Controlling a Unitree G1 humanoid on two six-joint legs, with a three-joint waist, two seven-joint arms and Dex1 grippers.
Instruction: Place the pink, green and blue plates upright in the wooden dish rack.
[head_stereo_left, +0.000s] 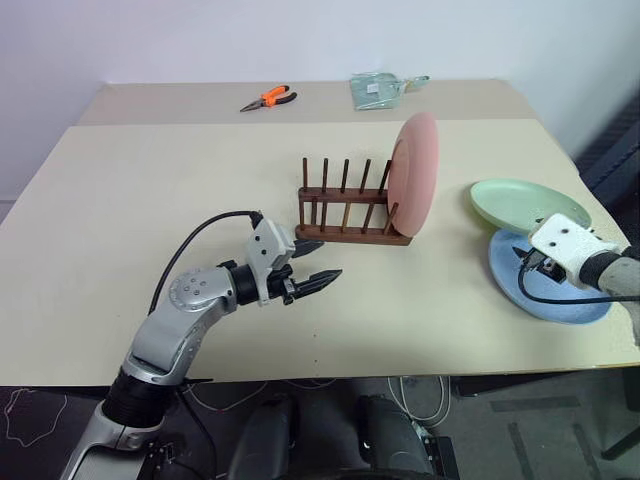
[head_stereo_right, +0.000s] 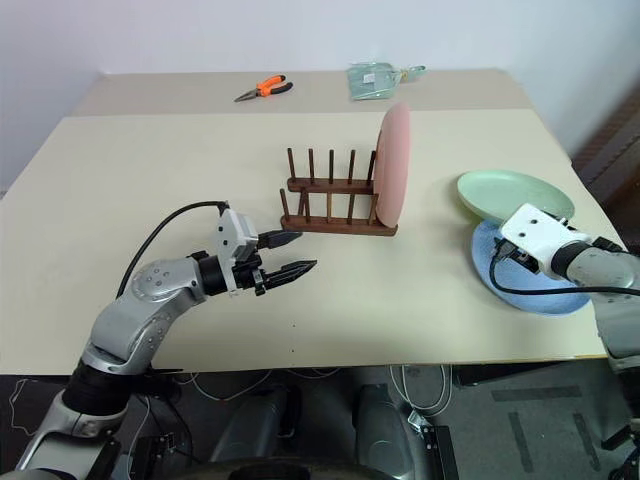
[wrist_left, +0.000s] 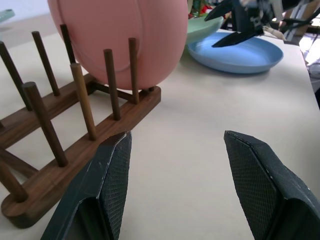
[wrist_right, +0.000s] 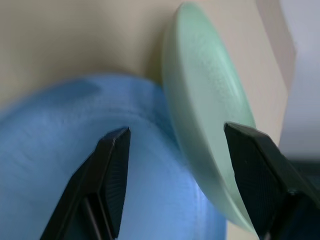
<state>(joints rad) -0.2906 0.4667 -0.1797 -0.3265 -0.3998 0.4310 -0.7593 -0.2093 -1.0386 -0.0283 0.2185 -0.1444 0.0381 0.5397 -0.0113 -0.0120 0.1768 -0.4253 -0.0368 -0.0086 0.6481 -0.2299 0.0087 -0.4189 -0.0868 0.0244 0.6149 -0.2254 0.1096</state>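
The pink plate (head_stereo_left: 413, 173) stands upright in the right end slot of the wooden dish rack (head_stereo_left: 345, 232). To its right the green plate (head_stereo_left: 528, 204) lies with its near rim resting on the blue plate (head_stereo_left: 556, 300), which lies flat on the table. My left gripper (head_stereo_left: 322, 262) is open and empty, level, just in front of the rack's near left corner. My right gripper (wrist_right: 176, 130) hovers open over the blue plate (wrist_right: 75, 150), where it meets the green plate (wrist_right: 210, 115); nothing is held.
Orange pliers (head_stereo_left: 267, 98) and a clear plastic packet (head_stereo_left: 378, 90) lie at the far side of the tabletop. The blue plate sits close to the table's right front edge (head_stereo_left: 610, 345). The rack's other slots (head_stereo_left: 335, 185) stand free.
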